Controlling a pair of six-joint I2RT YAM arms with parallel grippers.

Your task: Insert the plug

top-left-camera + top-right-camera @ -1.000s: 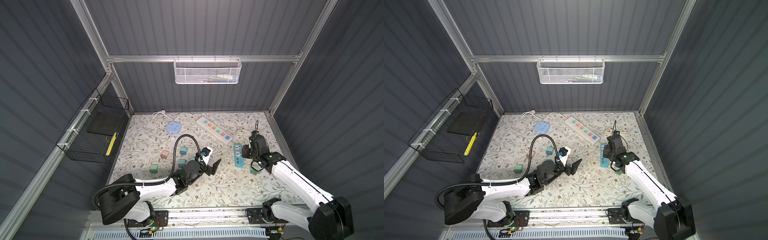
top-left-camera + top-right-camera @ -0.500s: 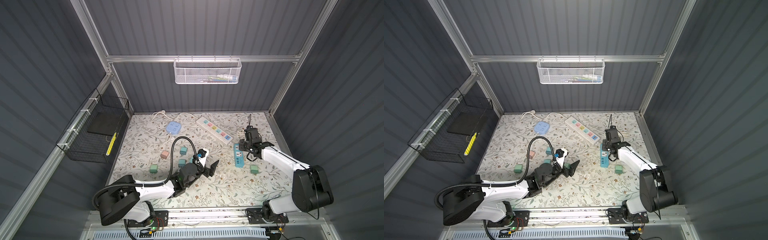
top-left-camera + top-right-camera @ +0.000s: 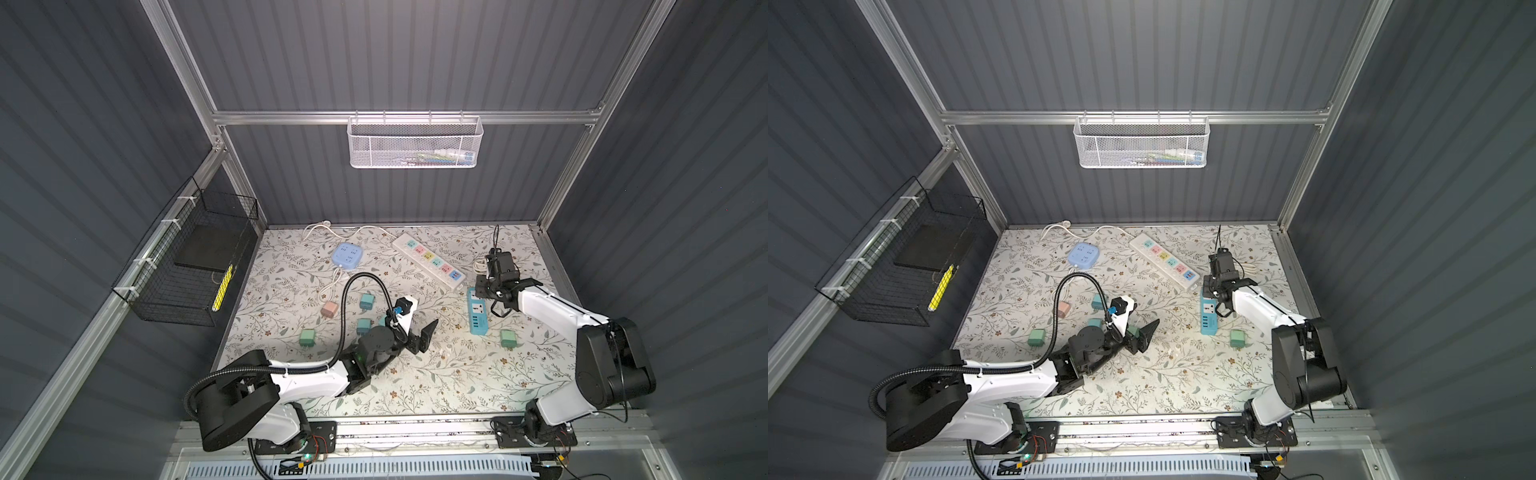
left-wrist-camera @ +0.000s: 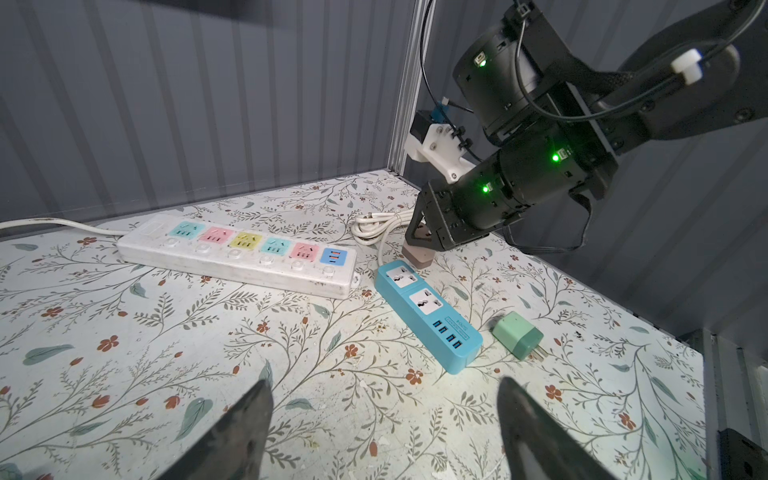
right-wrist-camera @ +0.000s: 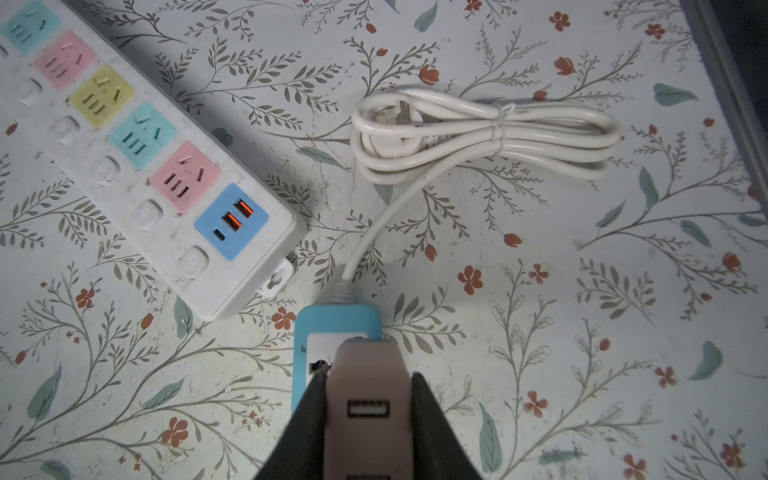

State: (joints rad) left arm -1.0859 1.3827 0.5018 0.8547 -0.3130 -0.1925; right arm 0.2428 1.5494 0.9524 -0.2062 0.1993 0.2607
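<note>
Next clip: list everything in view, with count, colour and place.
Floral mat: one, white patterned, floor.
White power strip: one, coloured sockets, back centre.
Blue power strip: one, blue, right side.
Socket hub: one, pale blue, back left.
Held plug: one, pink, above blue power strip's far end.
Loose plug: one, pink, left centre.
Small plugs: five, green or teal, scattered; one partly hidden.
Cable bundle: one, white, back right.
Mesh basket: one, white, back wall.
Wire basket: one, black, left wall.
Left gripper: one, black, open, mid-mat.
Right gripper: one, black, shut on held plug.
</note>
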